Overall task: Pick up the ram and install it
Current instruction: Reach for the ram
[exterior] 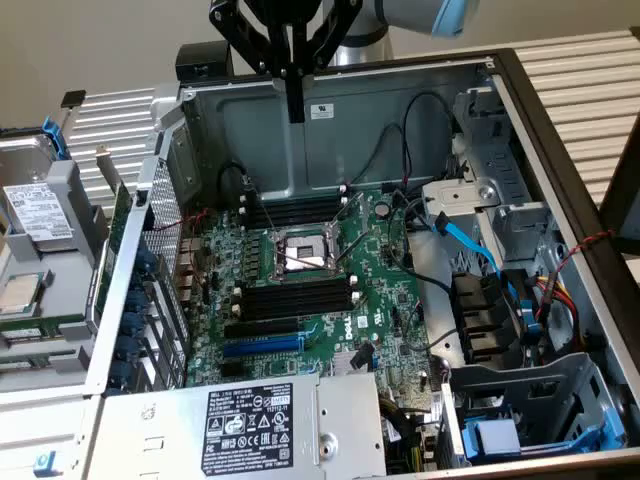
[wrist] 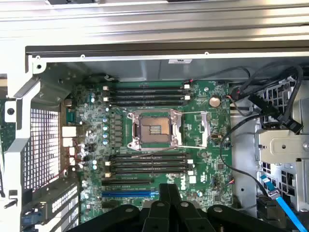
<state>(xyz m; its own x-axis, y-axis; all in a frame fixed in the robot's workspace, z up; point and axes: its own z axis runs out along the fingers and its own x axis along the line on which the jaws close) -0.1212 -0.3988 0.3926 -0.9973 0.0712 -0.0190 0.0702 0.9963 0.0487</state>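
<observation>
— Where is the ram (exterior: 116,245) sitting?
— I'm taking it for the narrow green sticks in the grey tray at the far left, just in front of the processor chip. I'm not certain of that.
— How is it looking to handle?
— I'm judging it light, stiff and fragile, so best gripped by the long edges, sparing the chips.
— And the gripper (exterior: 295,112)?
— It's hanging at twelve o'clock, fingers pressed together, carrying nothing. The memory slots (exterior: 297,297) are lying empty.

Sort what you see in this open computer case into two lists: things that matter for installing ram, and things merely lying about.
Belongs to the job: end effector, shut, above the case; black memory slots with white clips.
Just lying about: processor socket; blue expansion slot; blue cable; hard drive beside the case.
</observation>
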